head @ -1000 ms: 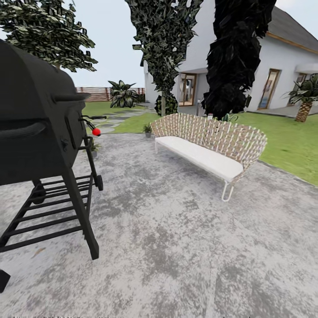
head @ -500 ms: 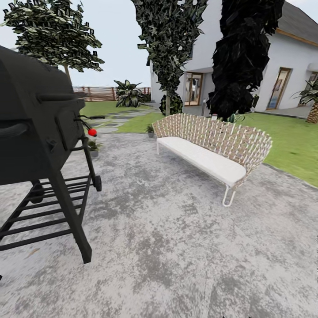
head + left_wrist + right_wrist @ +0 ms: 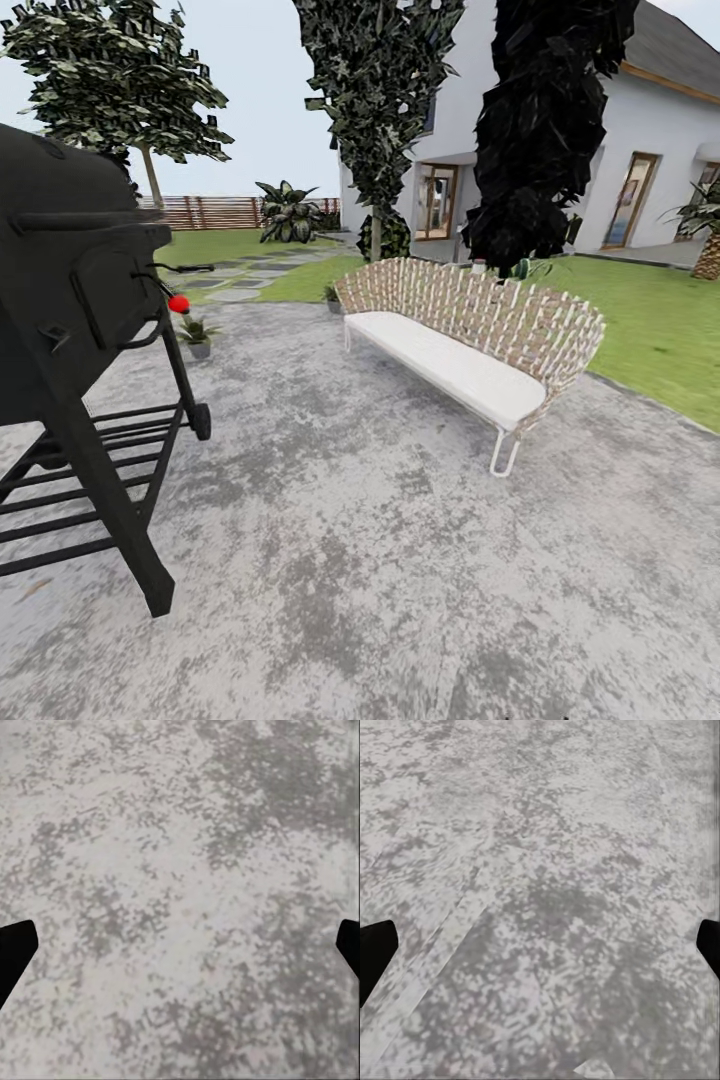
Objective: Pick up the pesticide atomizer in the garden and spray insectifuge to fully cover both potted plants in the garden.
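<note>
Both hands, left hand (image 3: 180, 945) and right hand (image 3: 540, 945), are spread wide and empty above the patio (image 3: 380, 560). One potted plant (image 3: 197, 335) stands at the patio's far edge beside the grill (image 3: 70, 300). Atomizer location: cannot tell. Expected light, rigid, slippery; grip its body below the trigger head.

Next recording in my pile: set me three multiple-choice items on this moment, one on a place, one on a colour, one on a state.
1. Where does the grey-potted plant stand?
A. on the bench seat
B. on the patio beside the grill
C. on the lawn by the fence

2. What colour is the knob on the grill?
A. red
B. blue
C. yellow

3. How are the left gripper fingers set?
A. shut on a bottle
B. shut, empty
C. apart over bare paving

Key: 1 B, its pot sits on the stone just past the grill's legs. 2 A, it shows bright red. 3 C, the dark fingertips sit at opposite edges with only patio between.
</note>
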### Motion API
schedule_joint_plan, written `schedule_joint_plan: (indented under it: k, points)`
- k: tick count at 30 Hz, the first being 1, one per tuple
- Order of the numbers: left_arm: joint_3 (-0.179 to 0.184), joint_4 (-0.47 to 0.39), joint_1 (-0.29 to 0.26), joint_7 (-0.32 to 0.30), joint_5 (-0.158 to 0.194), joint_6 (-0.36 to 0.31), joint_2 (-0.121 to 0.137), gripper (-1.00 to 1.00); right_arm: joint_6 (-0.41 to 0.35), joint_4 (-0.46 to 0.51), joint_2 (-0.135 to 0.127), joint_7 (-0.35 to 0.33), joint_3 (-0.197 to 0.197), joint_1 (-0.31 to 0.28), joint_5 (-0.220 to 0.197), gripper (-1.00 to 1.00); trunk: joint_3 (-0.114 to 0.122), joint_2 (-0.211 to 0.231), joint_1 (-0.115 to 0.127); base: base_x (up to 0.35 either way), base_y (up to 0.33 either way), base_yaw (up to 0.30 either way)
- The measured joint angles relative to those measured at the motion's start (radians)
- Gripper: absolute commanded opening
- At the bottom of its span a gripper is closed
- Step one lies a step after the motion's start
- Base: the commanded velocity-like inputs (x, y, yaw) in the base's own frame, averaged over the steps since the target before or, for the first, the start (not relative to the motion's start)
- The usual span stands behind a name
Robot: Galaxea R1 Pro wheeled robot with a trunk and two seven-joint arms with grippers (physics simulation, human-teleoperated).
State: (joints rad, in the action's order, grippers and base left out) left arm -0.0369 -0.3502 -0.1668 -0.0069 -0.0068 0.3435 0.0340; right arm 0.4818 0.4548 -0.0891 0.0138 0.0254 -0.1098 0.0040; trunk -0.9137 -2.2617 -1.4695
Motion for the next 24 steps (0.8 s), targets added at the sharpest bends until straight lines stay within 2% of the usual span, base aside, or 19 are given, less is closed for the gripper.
schedule_joint_plan:
  k: [12, 24]
  points:
    - [0.0, 0.0, 0.0, 0.0, 0.0, 0.0, 0.003, 1.0, 0.0, 0.0, 0.003, 0.0, -0.001, 0.0, 0.0, 1.0, 0.0, 0.0, 0.0, 0.239, -0.198, 0.011]
    - [0.0, 0.0, 0.0, 0.0, 0.0, -0.002, 0.004, 1.0, 0.0, 0.0, 0.003, 0.0, -0.003, 0.0, 0.0, 1.0, 0.0, 0.0, 0.0, 0.241, -0.197, 0.223]
